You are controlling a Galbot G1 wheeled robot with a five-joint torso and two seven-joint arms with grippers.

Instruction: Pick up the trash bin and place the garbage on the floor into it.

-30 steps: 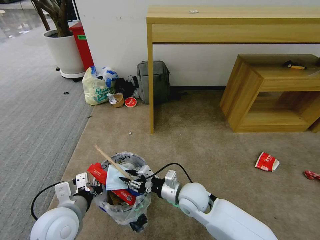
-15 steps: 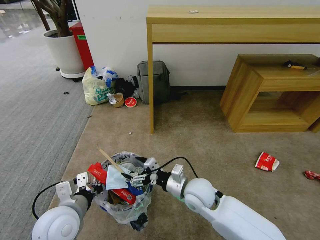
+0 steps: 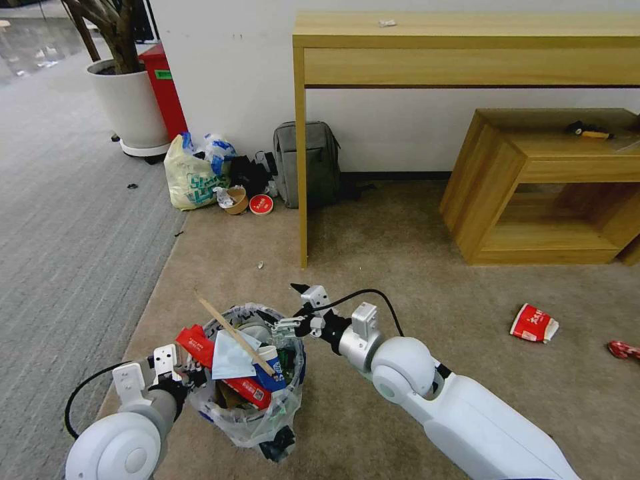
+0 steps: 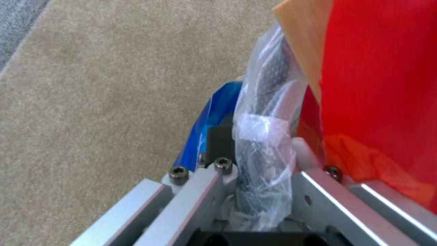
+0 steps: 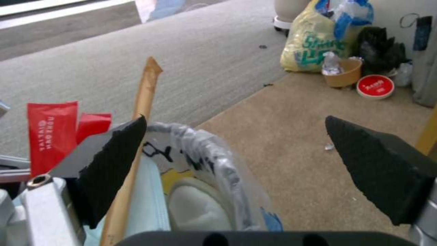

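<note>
Beige carpet floor (image 3: 400, 267) fronts a wooden desk (image 3: 467, 47) and a low shelf unit (image 3: 533, 193) along the white wall. I hold the trash bin (image 3: 250, 373) with my left gripper (image 3: 183, 380), which is clamped on the bin's bagged rim on the robot's left side; in the left wrist view the plastic liner and rim (image 4: 264, 136) sit pinched between the fingers. The bin is heaped: a red wrapper (image 3: 193, 343), a pale blue sheet (image 3: 230, 357), a blue-white cup (image 3: 270, 373) and a stick (image 3: 230, 330) that leans out toward the far left. My right gripper (image 3: 293, 310) hovers just beyond the bin's far right rim, spread wide and carrying nothing; the right wrist view shows both black pads (image 5: 382, 171) well apart with the bin's bagged rim and carpet between them. Garbage left on the floor lies to the robot's right: a red-white carton (image 3: 533, 324) and, nearer the frame edge, a red wrapper scrap (image 3: 623, 349). Both lie well apart from the right gripper, rightward and slightly nearer the robot. I judge the right arm the nearer and only free one. The carton's long axis appears to run roughly left to right.
</note>
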